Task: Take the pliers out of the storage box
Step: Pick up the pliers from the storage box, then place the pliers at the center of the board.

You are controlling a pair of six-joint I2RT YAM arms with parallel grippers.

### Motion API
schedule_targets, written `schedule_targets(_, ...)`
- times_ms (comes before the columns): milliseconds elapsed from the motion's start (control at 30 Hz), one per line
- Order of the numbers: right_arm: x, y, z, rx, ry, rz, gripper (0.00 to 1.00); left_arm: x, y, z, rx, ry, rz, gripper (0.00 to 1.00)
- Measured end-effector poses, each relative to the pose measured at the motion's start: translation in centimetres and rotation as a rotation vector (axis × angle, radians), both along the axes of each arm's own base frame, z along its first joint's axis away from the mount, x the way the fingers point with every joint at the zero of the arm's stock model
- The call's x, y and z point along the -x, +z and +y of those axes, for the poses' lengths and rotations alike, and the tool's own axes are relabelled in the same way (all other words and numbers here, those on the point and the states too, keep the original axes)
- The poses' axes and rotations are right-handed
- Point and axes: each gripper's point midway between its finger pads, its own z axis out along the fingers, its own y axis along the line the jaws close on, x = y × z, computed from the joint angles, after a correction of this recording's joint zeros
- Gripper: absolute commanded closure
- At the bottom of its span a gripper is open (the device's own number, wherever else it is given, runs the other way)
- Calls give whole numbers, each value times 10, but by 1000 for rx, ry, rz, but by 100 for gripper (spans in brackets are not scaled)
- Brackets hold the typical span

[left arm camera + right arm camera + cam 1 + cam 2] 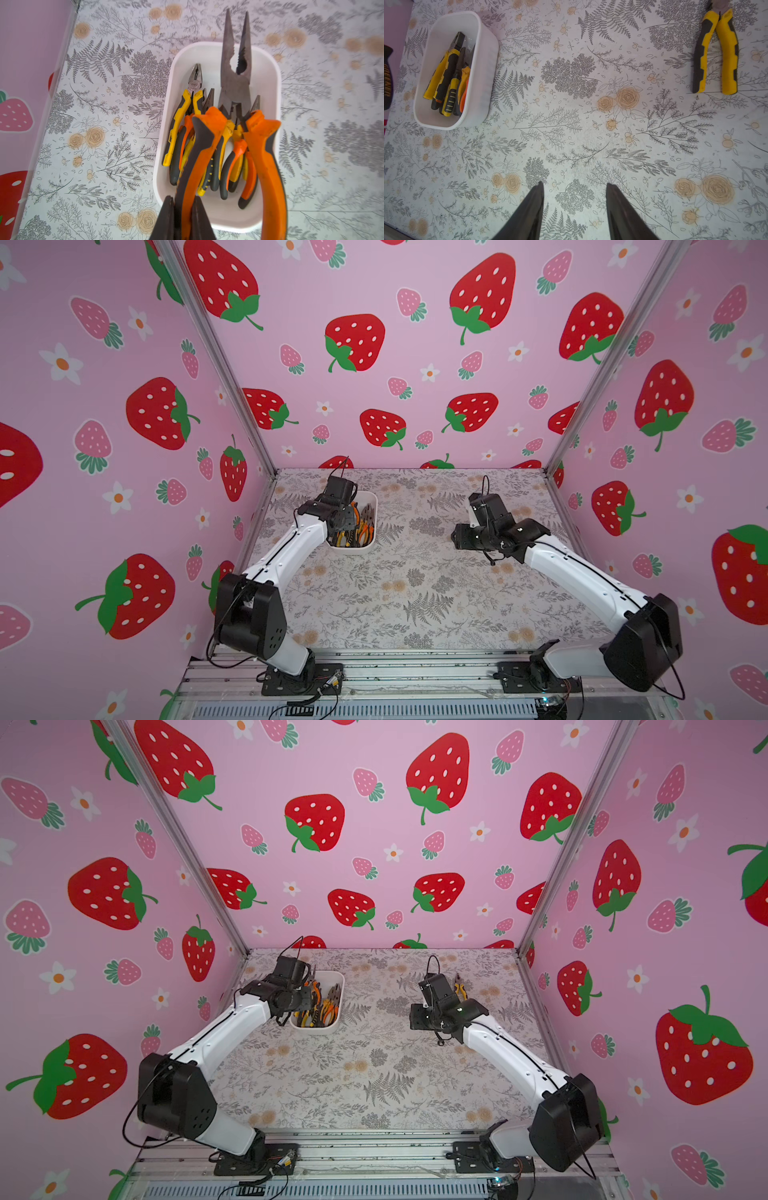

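Pliers pinched in left jaws over storage box; right jaws parted, empty.

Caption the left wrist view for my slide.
Left hand grips one handle of orange-handled needle-nose pliers above the white storage box holding other pliers.

Floral tabletop, pink strawberry walls — aluminium frame posts
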Motion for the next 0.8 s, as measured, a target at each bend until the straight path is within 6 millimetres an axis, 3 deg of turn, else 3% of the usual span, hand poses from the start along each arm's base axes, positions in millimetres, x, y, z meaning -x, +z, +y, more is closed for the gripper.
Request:
schedule_targets(167, 14, -1, 13, 2, 29, 5, 47, 24, 15, -38, 44, -85, -47, 100)
schedule_targets(333, 39, -14, 35, 9, 82, 37, 50, 55, -13, -82, 48, -182, -4, 100)
schedule_targets(433, 51, -17, 46, 11, 107, 48, 51, 72, -34, -96, 34, -204, 40, 100)
schedule_targets(633, 65, -26, 66, 11, 140, 69, 51, 85, -55, -125, -1, -223, 65, 100)
schedule_targets(800, 66, -35, 73, 12, 138, 89, 51, 91, -58, -145, -8, -248, 61, 100)
